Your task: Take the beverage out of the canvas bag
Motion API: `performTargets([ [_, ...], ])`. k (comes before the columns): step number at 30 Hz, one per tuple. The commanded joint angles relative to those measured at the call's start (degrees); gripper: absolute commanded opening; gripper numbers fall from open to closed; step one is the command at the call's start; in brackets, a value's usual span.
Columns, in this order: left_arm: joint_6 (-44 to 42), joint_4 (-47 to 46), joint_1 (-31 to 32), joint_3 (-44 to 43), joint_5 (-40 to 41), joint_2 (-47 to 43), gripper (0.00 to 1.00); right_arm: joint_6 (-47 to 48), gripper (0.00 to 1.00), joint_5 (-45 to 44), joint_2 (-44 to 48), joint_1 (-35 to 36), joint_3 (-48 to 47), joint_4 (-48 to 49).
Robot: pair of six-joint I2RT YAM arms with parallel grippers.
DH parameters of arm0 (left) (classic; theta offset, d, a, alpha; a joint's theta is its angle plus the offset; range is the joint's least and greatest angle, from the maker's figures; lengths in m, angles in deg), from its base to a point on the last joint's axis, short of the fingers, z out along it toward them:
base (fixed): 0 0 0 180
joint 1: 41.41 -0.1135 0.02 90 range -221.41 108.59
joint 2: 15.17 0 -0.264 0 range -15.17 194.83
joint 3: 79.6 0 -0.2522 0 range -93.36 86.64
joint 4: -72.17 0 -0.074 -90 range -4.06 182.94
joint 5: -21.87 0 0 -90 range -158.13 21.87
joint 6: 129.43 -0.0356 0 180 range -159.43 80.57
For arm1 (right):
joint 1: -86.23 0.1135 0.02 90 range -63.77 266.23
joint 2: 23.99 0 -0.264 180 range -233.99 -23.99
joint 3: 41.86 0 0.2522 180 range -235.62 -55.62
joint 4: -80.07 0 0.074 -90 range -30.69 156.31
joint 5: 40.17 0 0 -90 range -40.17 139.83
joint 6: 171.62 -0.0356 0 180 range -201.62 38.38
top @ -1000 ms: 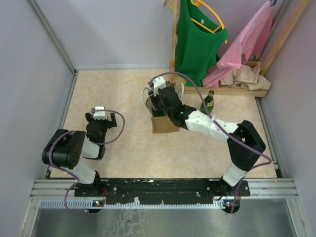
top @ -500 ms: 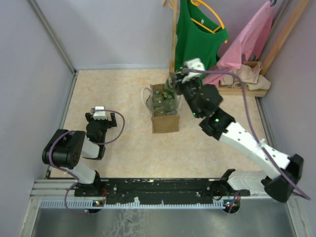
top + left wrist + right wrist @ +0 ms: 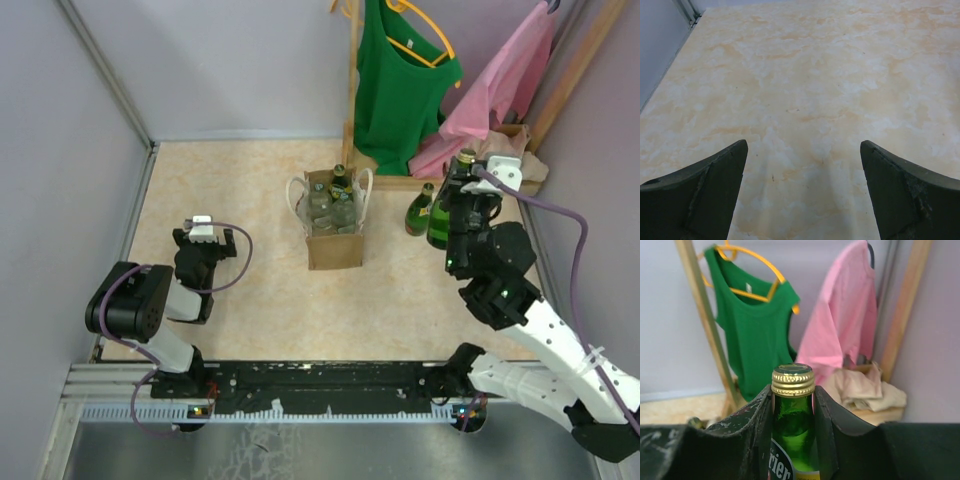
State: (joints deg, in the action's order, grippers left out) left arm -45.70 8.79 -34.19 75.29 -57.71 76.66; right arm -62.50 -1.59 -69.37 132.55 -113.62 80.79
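The left pincer point(image 3: 802, 150) gaped wide over the desk point(image 3: 805, 75). Farther on, the right pincer point(image 3: 792, 396) clamped a green bottle point(image 3: 790, 430) by its neck, outside and well right of the canvas bag point(image 3: 335, 252), which held more bottles point(image 3: 330, 205). Behind hung a green shirt point(image 3: 752, 335).

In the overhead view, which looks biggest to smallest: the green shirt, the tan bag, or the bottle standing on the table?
1. Green shirt
2. Bag
3. Standing bottle
The shirt hangs higher, possibly nearer the camera, so its true lead is unsure.
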Motion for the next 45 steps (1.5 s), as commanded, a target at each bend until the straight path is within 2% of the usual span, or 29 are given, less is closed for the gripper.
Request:
performTargets([
  [1,0.39,-0.91,-0.45,-0.73,-0.57,0.01,1.0,-0.39,0.0,-7.33,1.74,0.04,2.92,0.87],
  [5,0.37,-0.92,-0.42,-0.7,-0.58,0.01,1.0,-8.31,0.0,-5.83,1.61,-2.94,6.75,-7.03],
  [9,0.44,-0.95,-0.45,-0.69,-0.61,0.01,1.0,-18.76,0.0,3.97,0.49,-11.6,9.29,-13.22],
  [12,0.42,-0.99,-0.46,-0.69,-0.55,0.01,1.0,-21.43,0.0,7.54,-0.8,-15.23,11.37,-12.96],
  [19,0.38,-0.95,-0.42,-0.69,-0.57,0.04,1.0,-23.51,0.0,9.47,-5.09,-15.8,15.45,-9.52],
  [30,0.38,-0.9,-0.45,-0.69,-0.57,0.01,1.0,-22.78,0.0,13.64,-4.97,-15.76,32.01,14.48],
  [45,0.38,-0.97,-0.41,-0.71,-0.61,0.01,1.0,-15.69,0.0,16.39,-8.79,-15.82,40.54,38.58],
])
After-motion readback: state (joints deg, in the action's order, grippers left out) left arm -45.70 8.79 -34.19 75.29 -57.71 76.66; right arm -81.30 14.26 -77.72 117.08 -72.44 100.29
